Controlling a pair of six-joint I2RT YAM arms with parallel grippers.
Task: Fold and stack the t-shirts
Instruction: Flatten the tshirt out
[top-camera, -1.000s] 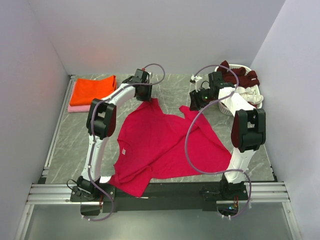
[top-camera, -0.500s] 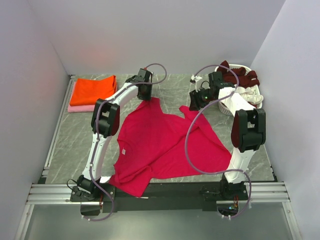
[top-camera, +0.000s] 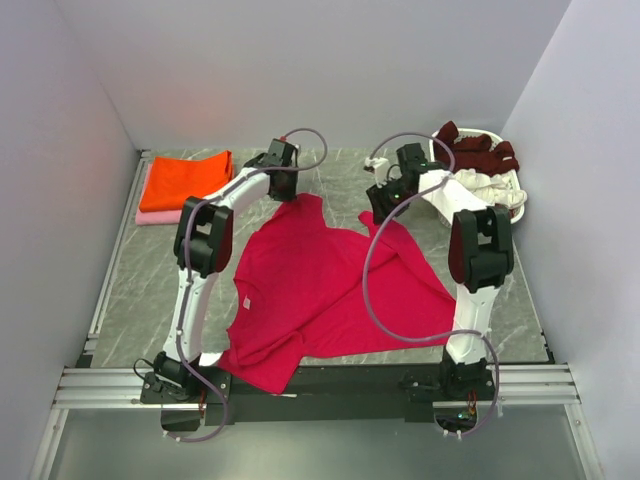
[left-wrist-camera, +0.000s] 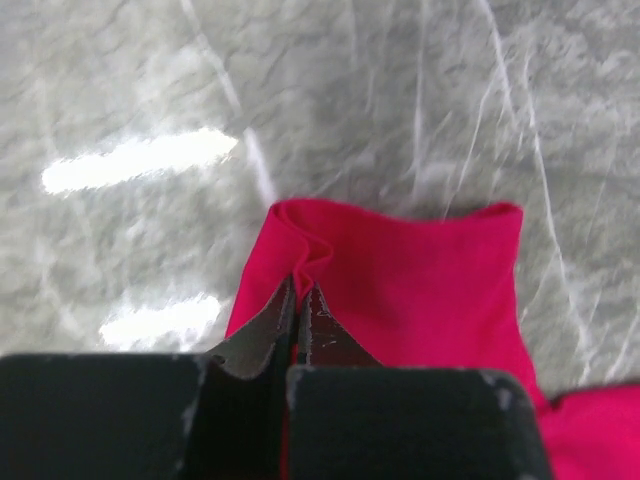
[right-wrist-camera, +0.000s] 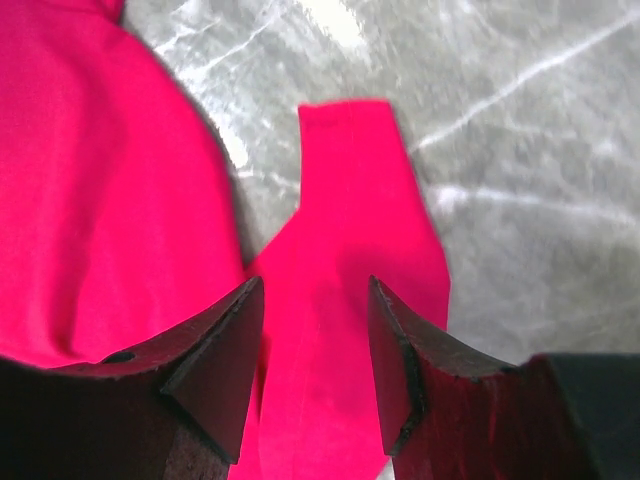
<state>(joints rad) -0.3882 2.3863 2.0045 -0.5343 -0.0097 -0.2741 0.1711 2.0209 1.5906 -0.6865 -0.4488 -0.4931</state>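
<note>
The crimson-pink t-shirt (top-camera: 320, 285) lies spread and crumpled on the grey table. My left gripper (top-camera: 287, 192) is shut on a fold at the shirt's far edge (left-wrist-camera: 400, 270). My right gripper (top-camera: 382, 205) is open just above the shirt's far right sleeve (right-wrist-camera: 350, 230), which lies between its fingers. The folded orange t-shirt (top-camera: 185, 180) lies on the pale pink one (top-camera: 150, 216) at the far left. The dark maroon t-shirt (top-camera: 478, 148) and the white one (top-camera: 490, 190) sit in the basket.
A white plastic laundry basket (top-camera: 516, 200) stands at the far right corner beside the right wall. Light purple cables loop over both arms. The table's near edge is a metal rail (top-camera: 320, 385).
My right gripper has come down closer to the shirt's far right sleeve. My left gripper has stayed on the shirt's far edge.
</note>
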